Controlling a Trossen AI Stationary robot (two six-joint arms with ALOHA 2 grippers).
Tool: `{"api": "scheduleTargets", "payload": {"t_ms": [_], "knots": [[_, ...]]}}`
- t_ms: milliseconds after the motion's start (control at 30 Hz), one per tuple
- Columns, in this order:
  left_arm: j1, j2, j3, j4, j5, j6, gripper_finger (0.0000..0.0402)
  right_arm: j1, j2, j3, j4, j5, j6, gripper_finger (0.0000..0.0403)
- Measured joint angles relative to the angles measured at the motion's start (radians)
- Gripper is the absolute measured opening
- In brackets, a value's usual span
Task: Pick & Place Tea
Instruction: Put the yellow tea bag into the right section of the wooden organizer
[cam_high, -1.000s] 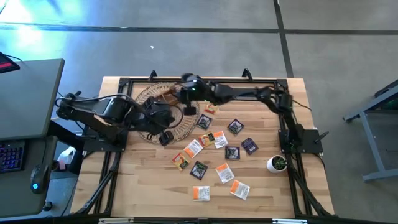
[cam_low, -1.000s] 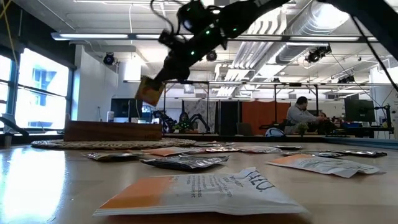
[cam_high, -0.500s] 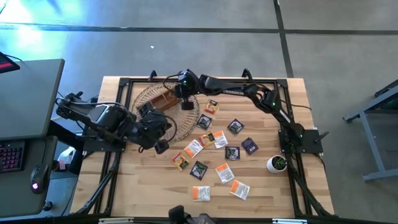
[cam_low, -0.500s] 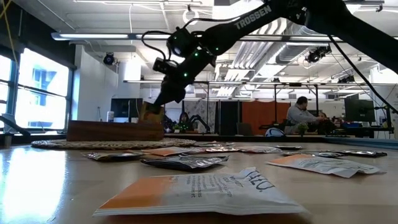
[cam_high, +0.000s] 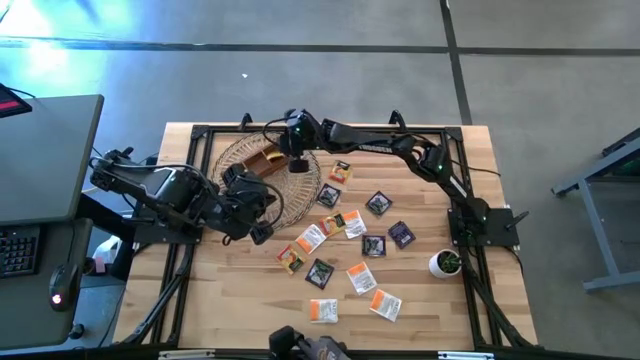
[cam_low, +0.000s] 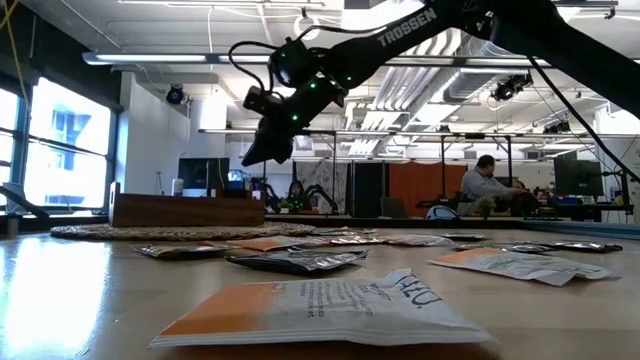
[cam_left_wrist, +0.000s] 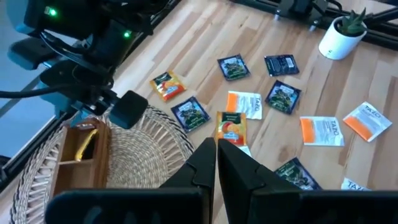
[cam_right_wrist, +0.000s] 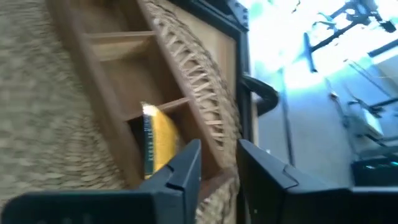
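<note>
1. Thirteen tea sachets (cam_high: 360, 277) lie flat and loosely scattered on the wooden table (cam_high: 220, 300), between the woven mat (cam_high: 232, 160) and the small white plant pot (cam_high: 445, 263).
2. They are small flat squares, most lying apart and a few near the middle touching or overlapping.
3. By colour, five are white with orange print, such as the one nearest the front edge (cam_high: 323, 310).
4. Five more are dark with green print, like this one (cam_high: 401, 234) near the pot.
5. The last three are bright orange-yellow, including one (cam_high: 340, 172) just beside the mat.
6. There's a fourteenth: a yellow sachet (cam_right_wrist: 155, 146) stands on edge inside one compartment of the brown divided box (cam_high: 268, 160), which sits on the mat.
7. The right gripper (cam_right_wrist: 219, 158) hangs just above that compartment with its fingers parted and nothing between them. The sachet sits below, free of the grip.
8. From table height, that gripper (cam_low: 262, 152) shows raised clear above the box (cam_low: 185, 210).
9. The left gripper (cam_left_wrist: 216, 152) waits by the mat's rim on the side nearer the scattered tea, its fingers pressed together and empty.
10. In total that's one box, one mat, one potted plant and two arms.
11. People sit at desks in the room far behind the table.
</note>
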Motion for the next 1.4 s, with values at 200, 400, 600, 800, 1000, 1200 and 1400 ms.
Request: {"api": "scheduleTargets", "payload": {"t_ms": [200, 400, 600, 800, 1000, 1200, 1400], "knots": [[0.0, 0.0, 0.0, 0.0, -0.021, -0.026, 0.0016, 0.006, -0.012, 0.0, 0.03, 0.219, -0.057, 0.0149], [0.0, 0.0, 0.0, -0.007, -0.05, -0.012, 0.0016, 0.033, -0.148, 0.0, -0.14, 0.278, -0.126, 0.0155], [0.0, -0.018, 0.0, -0.049, -0.055, -0.029, 0.0016, 0.005, -0.367, 0.0, -0.36, 0.084, 0.01, 0.0143], [-0.006, -0.063, 0.001, -0.129, -0.09, -0.044, 0.0016, -0.069, -0.523, 0.001, -0.698, -0.242, 0.117, 0.0135], [-0.009, -0.12, -0.048, -0.214, -0.161, -0.142, 0.0016, -0.064, -0.551, -0.058, -0.912, -0.279, 0.127, 0.0134], [-0.014, -0.209, -0.243, -0.151, -0.149, -0.247, 0.0016, -0.079, -0.582, -0.337, -0.751, -0.34, 0.129, 0.0134], [-0.014, -0.23, -0.402, 0.016, -0.1, -0.258, 0.0016, -0.117, -0.595, -0.632, -0.383, -0.158, 0.203, 0.0134]]}}
